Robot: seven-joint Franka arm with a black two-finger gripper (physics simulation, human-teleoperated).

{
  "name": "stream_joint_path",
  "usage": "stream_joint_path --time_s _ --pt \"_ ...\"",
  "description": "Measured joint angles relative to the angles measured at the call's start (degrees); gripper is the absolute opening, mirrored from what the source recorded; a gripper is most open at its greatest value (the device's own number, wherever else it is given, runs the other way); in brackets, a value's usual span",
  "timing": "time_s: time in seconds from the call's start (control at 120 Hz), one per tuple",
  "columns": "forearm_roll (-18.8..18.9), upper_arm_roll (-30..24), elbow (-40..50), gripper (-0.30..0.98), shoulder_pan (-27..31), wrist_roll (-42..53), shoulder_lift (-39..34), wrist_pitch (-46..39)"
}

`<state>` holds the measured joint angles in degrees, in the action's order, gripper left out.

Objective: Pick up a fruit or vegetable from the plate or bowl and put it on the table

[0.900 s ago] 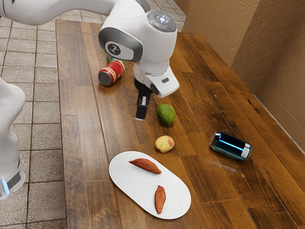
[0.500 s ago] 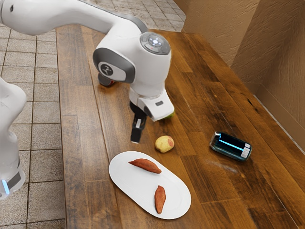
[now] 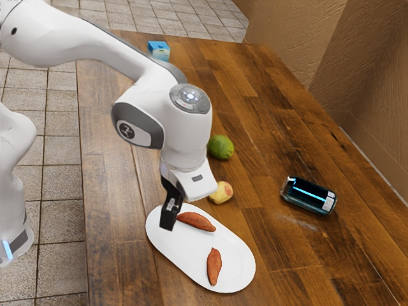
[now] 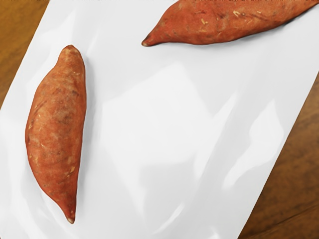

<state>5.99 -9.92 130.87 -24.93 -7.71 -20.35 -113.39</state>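
Shifted over the plate (image 3: pixel 185 254) since the earlier frame, my gripper (image 3: pixel 167 227) hangs beside a sweet potato (image 3: pixel 197 221) resting there, long axis running toward the exterior view's right; jaw state, I cannot tell.

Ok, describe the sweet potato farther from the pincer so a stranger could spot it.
On the wooden table, find the long white plate. The wanted sweet potato lies there, nearer the exterior view's lower edge, farther from the pincer than the other sweet potato.
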Motion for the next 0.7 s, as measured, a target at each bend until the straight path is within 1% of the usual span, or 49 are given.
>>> stream_joint_path --time_s 0.283,0.408,0.492,0.7 --pt "0.06 2.42 1.00 0.69 0.41 1.71 0.10 -3.70" --pt "1.66 4.29 1.41 0.69 2.71 4.49 3.30 -7.71" --pt "2.15 4.80 1.44 0.69 3.20 6.73 4.13 -9.78" --pt "1.73 4.81 1.49 0.69 1.59 11.13 4.06 -11.21"
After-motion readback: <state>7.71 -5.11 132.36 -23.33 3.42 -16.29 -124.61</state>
